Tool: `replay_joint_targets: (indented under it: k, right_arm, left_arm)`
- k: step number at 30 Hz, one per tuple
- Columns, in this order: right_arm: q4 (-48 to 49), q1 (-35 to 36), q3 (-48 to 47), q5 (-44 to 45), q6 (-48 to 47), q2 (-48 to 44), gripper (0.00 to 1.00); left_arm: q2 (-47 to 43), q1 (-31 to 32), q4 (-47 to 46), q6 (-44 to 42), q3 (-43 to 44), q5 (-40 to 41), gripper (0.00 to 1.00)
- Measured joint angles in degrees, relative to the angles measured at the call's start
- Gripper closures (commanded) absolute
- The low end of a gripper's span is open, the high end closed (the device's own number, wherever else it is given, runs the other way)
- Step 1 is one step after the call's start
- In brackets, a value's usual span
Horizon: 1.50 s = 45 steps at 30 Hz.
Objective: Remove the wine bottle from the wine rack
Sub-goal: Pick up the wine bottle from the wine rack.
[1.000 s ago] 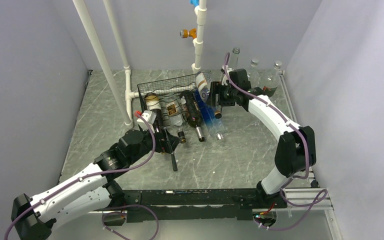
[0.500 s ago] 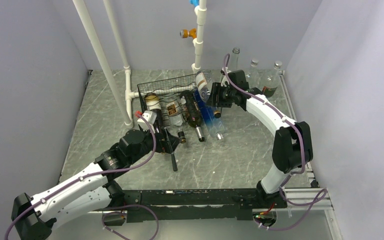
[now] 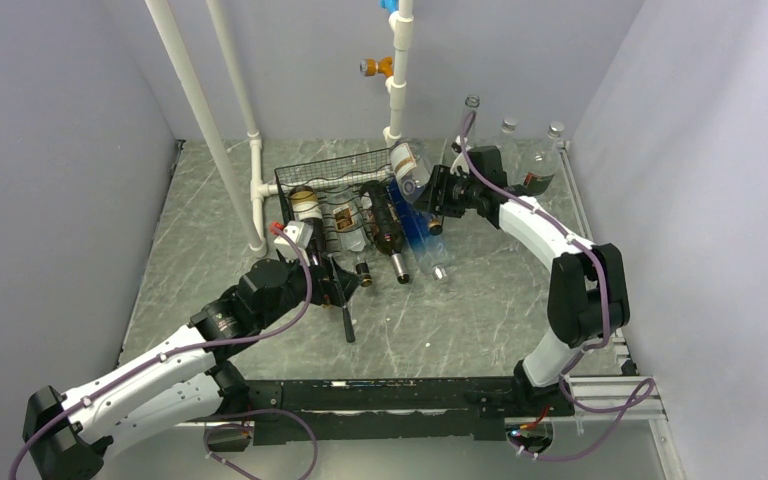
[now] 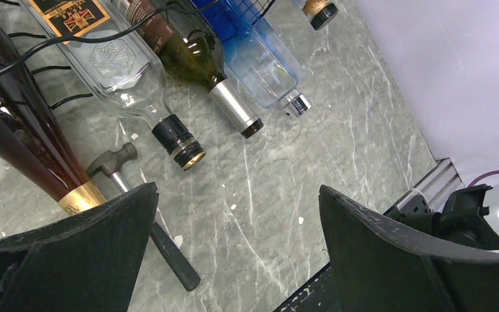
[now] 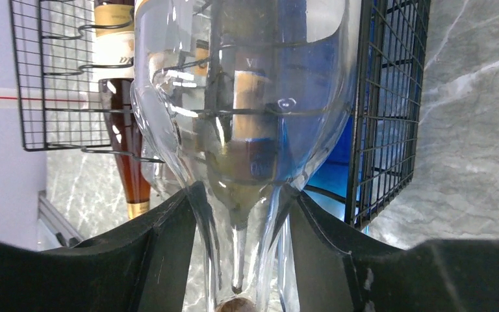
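Observation:
The black wire wine rack [image 3: 332,190] stands mid-table with several bottles lying in it, necks toward me. My right gripper [image 3: 430,192] is shut on the neck of a clear glass wine bottle [image 3: 406,163] and holds it tilted above the rack's right end. In the right wrist view the clear bottle [image 5: 247,97] fills the frame, its neck pinched in the gripper [image 5: 240,247], with the rack's mesh side [image 5: 390,97] behind it. My left gripper [image 3: 336,285] is open and empty, well above the table in front of the rack. It also shows in the left wrist view [image 4: 234,214], jaws wide apart.
A hammer [image 3: 346,318] lies on the table by the left gripper, also in the left wrist view [image 4: 159,237]. A dark red bottle [image 4: 19,143], a clear embossed one [image 4: 123,71], a green one [image 4: 198,62] and a blue one [image 4: 260,58] lie in the rack. White pipes [image 3: 256,190] stand left; clear bottles [image 3: 510,140] stand back right.
My right gripper has shifted slightly down with the clear bottle in it. The left arm has not moved.

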<state>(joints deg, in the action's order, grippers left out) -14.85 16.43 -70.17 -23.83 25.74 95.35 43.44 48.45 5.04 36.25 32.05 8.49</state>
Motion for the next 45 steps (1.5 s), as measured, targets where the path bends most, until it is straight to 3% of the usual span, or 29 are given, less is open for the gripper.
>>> replay_joint_targets:
  k: [20, 45]
  right_arm:
    - [11.5, -4.9, 12.4, -12.1, 10.1, -8.1, 1.00]
    - [20.2, -8.1, 21.4, -19.3, 19.8, -14.1, 1.00]
  left_arm:
    - [1.0, 0.0, -0.2, 0.8, 0.0, -0.1, 0.00]
    - [0.3, 0.0, -0.9, 1.0, 0.0, -0.7, 0.01]
